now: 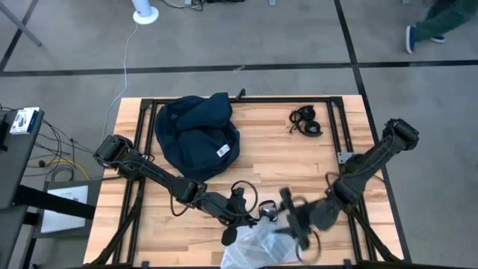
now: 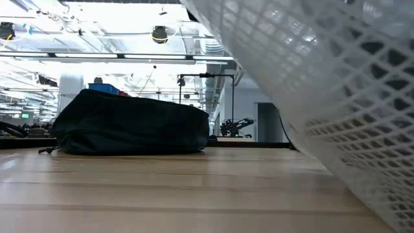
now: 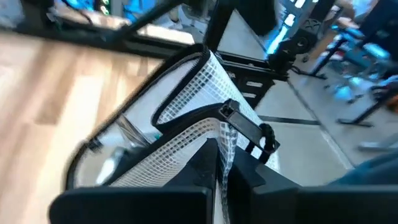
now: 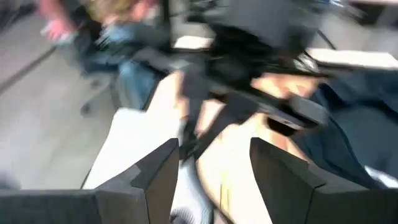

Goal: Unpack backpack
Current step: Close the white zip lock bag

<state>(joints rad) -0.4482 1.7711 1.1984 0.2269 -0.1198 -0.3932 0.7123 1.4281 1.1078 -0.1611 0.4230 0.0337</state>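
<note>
Resting on the far left of the wooden worktop [image 1: 261,161], the large dark navy fabric backpack [image 1: 196,136] lies apart from both arms. Left gripper [image 3: 221,177], at the near centre, is clamped on a white mesh zip pouch [image 3: 186,124]. Right gripper [image 4: 214,165], just right of it, stands open, holding nothing.

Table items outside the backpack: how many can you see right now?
2. A white mesh pouch at the near edge, pinched by the left claw, and black headphones at the far right. More may be inside the backpack.
</note>
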